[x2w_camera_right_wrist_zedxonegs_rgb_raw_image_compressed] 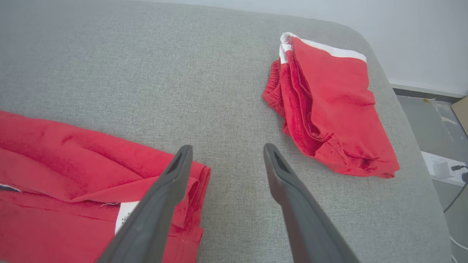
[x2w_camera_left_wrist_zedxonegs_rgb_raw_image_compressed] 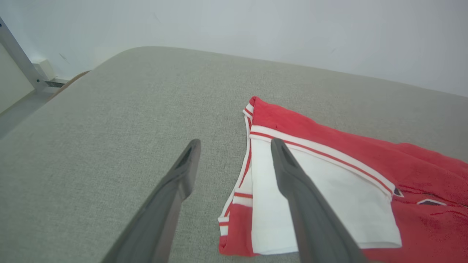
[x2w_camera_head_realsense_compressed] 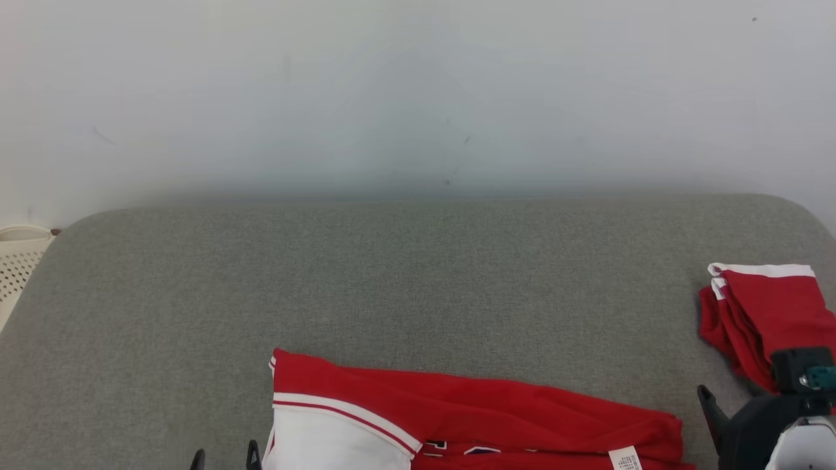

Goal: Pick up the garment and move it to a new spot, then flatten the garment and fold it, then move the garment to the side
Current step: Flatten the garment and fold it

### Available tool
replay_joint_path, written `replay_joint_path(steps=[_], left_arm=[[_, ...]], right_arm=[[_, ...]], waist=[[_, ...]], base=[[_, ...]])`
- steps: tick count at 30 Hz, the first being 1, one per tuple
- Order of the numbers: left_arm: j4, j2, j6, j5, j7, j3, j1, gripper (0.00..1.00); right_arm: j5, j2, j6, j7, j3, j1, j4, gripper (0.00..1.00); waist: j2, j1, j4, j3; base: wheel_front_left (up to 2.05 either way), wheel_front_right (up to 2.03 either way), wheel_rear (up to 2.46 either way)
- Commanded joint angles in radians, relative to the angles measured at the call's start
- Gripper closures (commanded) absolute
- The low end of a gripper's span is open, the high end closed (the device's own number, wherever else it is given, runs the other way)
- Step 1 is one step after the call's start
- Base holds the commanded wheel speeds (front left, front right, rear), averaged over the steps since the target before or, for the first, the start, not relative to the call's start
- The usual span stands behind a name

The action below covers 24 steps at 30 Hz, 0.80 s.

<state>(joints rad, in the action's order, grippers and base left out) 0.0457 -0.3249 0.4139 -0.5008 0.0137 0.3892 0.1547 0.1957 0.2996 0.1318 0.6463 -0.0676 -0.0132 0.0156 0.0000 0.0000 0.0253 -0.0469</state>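
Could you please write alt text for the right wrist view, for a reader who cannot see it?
The open right gripper holds nothing above a grey surface. A red garment with a white label lies at lower left, one finger crossing its edge; a folded red bundle with a white band lies apart at upper right.

Red garment (x2w_camera_head_realsense_compressed: 496, 405) with white stripes; grey surface (x2w_camera_head_realsense_compressed: 418, 281)

I see a grey cloth-covered table (x2w_camera_head_realsense_compressed: 418, 274) against a plain pale wall (x2w_camera_head_realsense_compressed: 418, 85); what may be a cream basket (x2w_camera_head_realsense_compressed: 16, 261) sits left.
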Motion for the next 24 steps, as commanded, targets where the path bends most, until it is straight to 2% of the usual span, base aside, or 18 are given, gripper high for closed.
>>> replay_joint_path(steps=[1, 2, 3, 7, 15, 24], left_arm=[[0.008, -0.001, -0.010, 0.018, 0.050, -0.001, -0.010, 0.00], [0.010, 0.004, -0.027, 0.031, 0.124, -0.005, -0.009, 0.00], [0.006, 0.006, -0.036, 0.036, 0.154, -0.005, -0.008, 0.00], [-0.004, 0.031, -0.065, 0.033, 0.231, -0.027, 0.001, 0.00], [-0.016, 0.067, -0.100, 0.063, 0.252, -0.063, 0.015, 0.00], [-0.034, 0.108, -0.154, 0.110, 0.252, -0.105, 0.004, 0.00]], right_arm=[[-0.023, -0.053, -0.003, -0.026, -0.046, 0.032, -0.016, 0.00], [-0.055, -0.133, -0.003, -0.058, -0.111, 0.066, -0.028, 0.00], [-0.060, -0.170, -0.003, -0.072, -0.131, 0.082, -0.029, 0.00], [-0.084, -0.235, -0.003, -0.129, -0.170, 0.133, -0.010, 0.00], [-0.092, -0.250, -0.003, -0.229, -0.162, 0.134, 0.088, 0.00], [-0.093, -0.250, -0.003, -0.313, -0.124, 0.038, 0.279, 0.00]], waist=[[0.0000, 0.0000, 0.009, -0.007], [0.0000, 0.0000, 0.014, -0.010], [0.0000, 0.0000, 0.016, -0.011], [0.0000, 0.0000, 0.017, -0.014], [0.0000, 0.0000, 0.011, -0.012], [0.0000, 0.0000, 0.030, -0.001]], base=[[0.00, 0.00, 0.00], [0.00, 0.00, 0.00], [0.00, 0.00, 0.00], [0.00, 0.00, 0.00], [0.00, 0.00, 0.00], [0.00, 0.00, 0.00]])
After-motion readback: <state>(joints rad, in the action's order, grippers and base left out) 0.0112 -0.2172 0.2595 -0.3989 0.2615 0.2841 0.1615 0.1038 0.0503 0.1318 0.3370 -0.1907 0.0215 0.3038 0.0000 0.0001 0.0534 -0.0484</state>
